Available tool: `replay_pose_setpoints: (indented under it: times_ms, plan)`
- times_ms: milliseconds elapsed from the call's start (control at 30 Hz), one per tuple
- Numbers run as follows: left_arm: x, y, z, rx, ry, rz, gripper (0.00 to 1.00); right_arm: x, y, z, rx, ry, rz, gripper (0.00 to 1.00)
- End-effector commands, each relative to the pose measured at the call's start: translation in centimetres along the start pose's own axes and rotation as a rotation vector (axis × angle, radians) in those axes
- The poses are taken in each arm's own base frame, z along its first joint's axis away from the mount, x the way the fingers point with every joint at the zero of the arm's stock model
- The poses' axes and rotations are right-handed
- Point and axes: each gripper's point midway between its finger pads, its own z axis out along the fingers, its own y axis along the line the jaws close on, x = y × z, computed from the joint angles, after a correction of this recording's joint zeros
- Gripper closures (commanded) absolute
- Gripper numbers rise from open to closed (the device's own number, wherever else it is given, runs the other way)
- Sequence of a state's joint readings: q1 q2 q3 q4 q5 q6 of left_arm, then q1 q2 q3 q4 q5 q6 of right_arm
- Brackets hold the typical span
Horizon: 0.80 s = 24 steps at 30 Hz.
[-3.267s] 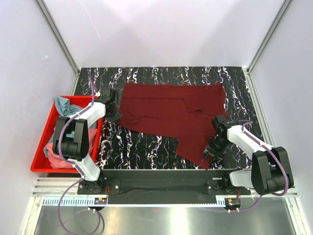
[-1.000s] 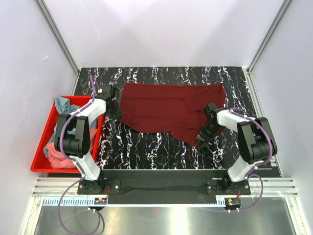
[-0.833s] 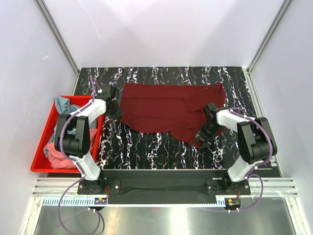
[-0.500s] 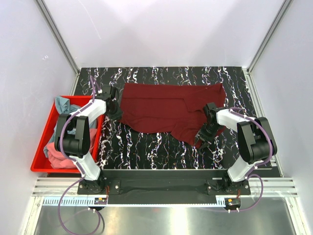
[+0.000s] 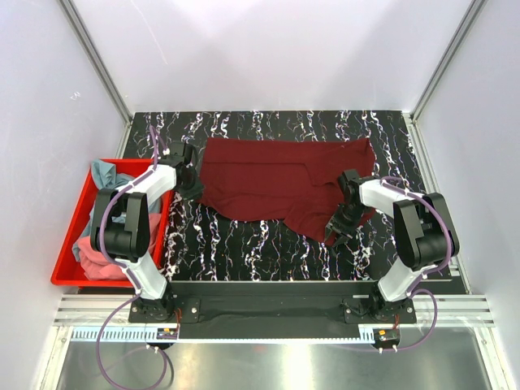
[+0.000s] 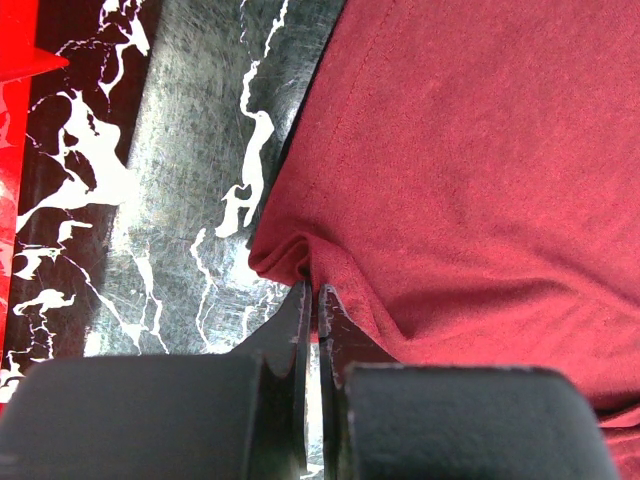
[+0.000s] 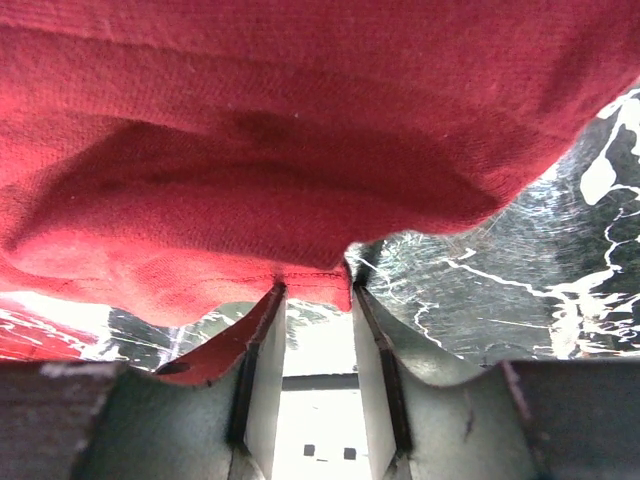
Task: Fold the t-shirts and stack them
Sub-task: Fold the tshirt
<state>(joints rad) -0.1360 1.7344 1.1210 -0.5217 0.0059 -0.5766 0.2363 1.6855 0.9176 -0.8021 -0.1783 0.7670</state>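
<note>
A maroon t-shirt (image 5: 276, 183) is laid out across the far half of the black, white-veined worktop (image 5: 244, 248). It is mostly flat, with its long side running left to right and a tapering flap reaching toward the near edge on the right. The left gripper (image 5: 193, 188) is seen at the shirt's left edge. In the left wrist view its 2 fingers (image 6: 297, 330) are pressed together, with a small bunched fold of the shirt's edge pinched at their tips and bare worktop to the left of it. The right gripper (image 5: 331, 236) is placed at the near tip of the flap, on the right side of the shirt. In the right wrist view its fingers (image 7: 262, 345) are held apart, and the stitched hem of the shirt lies across the gap at their tips, draped over them rather than squeezed flat between them. A scrap of red cloth is also seen against the outer side of the finger on the left of that view. A red bin (image 5: 69, 272) is found beside the worktop's left edge, apart from the maroon shirt. In it 2 more shirts are heaped and crumpled: a teal-blue t-shirt (image 5: 104, 172) at the far end and a coral pink t-shirt (image 5: 88, 258) at the near end, both partly hidden by the left arm.
</note>
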Motion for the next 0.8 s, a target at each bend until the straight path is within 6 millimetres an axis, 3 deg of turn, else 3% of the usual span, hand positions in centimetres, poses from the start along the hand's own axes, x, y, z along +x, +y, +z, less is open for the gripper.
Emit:
replay_pose_setpoints:
  times_ms: [0,100,200,333,567,767]
  plan:
    - [-0.9,-0.7,-0.4,0.040,-0.029,-0.001,1.00,-2.0,-0.4,1.3,0.026,-0.078,-0.032,0.61]
    - [-0.9,-0.7,-0.4,0.040,-0.029,0.002,1.00,-2.0,0.2,-0.4,-0.015,-0.106,-0.032,0.59]
    - [-0.8,-0.8,-0.3,0.042,-0.022,0.002,1.00,-4.2,-0.1,-3.1,-0.025,-0.197,-0.015,0.45]
    - [-0.5,-0.7,-0.2,0.044,-0.013,0.003,1.00,-6.1,-0.4,-4.5,-0.050,-0.238,-0.006,0.44]
    - [-0.8,-1.0,-0.4,0.053,-0.015,0.008,1.00,-7.3,1.4,-3.3,-0.113,-0.227,-0.044,0.53]
    - [-0.9,-1.1,-0.3,0.055,-0.014,0.010,1.00,-7.3,1.4,-1.9,-0.116,-0.204,-0.054,0.57]
